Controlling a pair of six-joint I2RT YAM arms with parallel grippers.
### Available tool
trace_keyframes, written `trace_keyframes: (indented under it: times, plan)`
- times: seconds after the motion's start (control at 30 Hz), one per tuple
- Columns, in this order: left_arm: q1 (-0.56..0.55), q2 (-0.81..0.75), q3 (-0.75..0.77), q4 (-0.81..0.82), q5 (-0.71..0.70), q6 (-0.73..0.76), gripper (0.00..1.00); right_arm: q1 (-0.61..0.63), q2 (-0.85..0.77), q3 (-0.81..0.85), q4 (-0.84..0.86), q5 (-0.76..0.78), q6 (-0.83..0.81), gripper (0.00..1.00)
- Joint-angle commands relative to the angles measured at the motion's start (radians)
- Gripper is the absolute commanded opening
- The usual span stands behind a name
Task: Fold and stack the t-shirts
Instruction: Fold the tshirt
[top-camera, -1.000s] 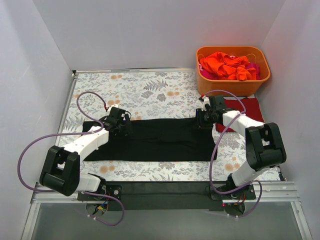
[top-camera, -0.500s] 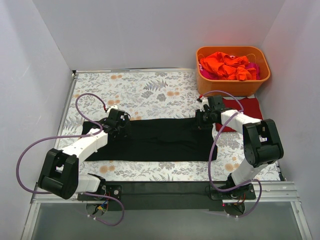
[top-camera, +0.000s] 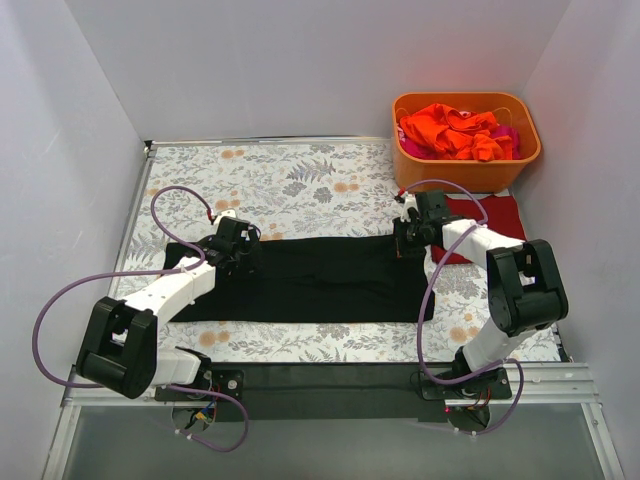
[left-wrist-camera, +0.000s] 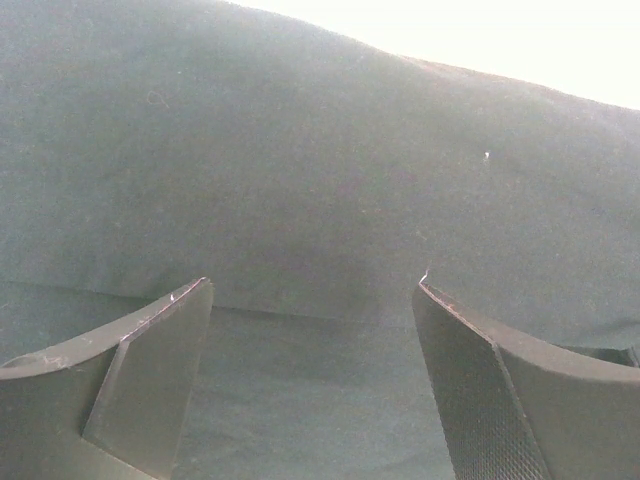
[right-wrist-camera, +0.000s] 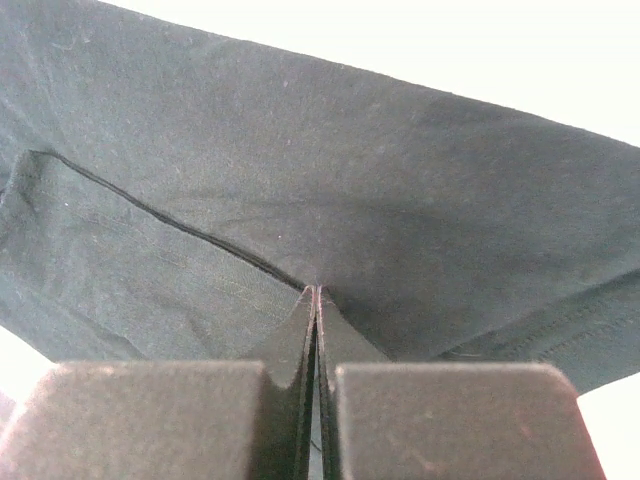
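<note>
A large black t-shirt (top-camera: 320, 280) lies flat across the middle of the table, folded into a long band. My left gripper (top-camera: 240, 255) hovers open just over its left end, and in the left wrist view the fingers (left-wrist-camera: 150, 350) stand wide apart above dark cloth (left-wrist-camera: 320, 150). My right gripper (top-camera: 405, 243) is at the shirt's upper right corner. Its jaws are shut, pinching the black fabric (right-wrist-camera: 400, 180) where a folded edge meets the tips of the right gripper (right-wrist-camera: 315, 292). A dark red t-shirt (top-camera: 500, 215) lies flat just right of that arm.
An orange plastic tub (top-camera: 465, 172) at the back right holds crumpled orange t-shirts (top-camera: 450, 130) and a pink one (top-camera: 506, 136). The floral tablecloth (top-camera: 290, 185) covers the table. White walls close in the back and both sides.
My right gripper has closed onto the black t-shirt's upper right corner. The left arm has shifted slightly and stays open.
</note>
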Motion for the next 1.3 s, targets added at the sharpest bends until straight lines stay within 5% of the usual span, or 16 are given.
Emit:
trace_keyframes:
  times: [0.0,0.87,1.27]
  plan:
    - [0.0,-0.023,-0.003,0.008,-0.015,0.01,0.75,0.006,-0.058,0.056,0.025,0.047,-0.025,0.01]
    - [0.002,-0.024,-0.006,0.012,0.006,0.007,0.75,0.007,-0.187,-0.11,0.141,0.109,0.041,0.01]
    - [-0.078,0.087,0.161,0.152,0.434,-0.088,0.76,0.009,-0.198,-0.134,0.147,0.076,0.031,0.01]
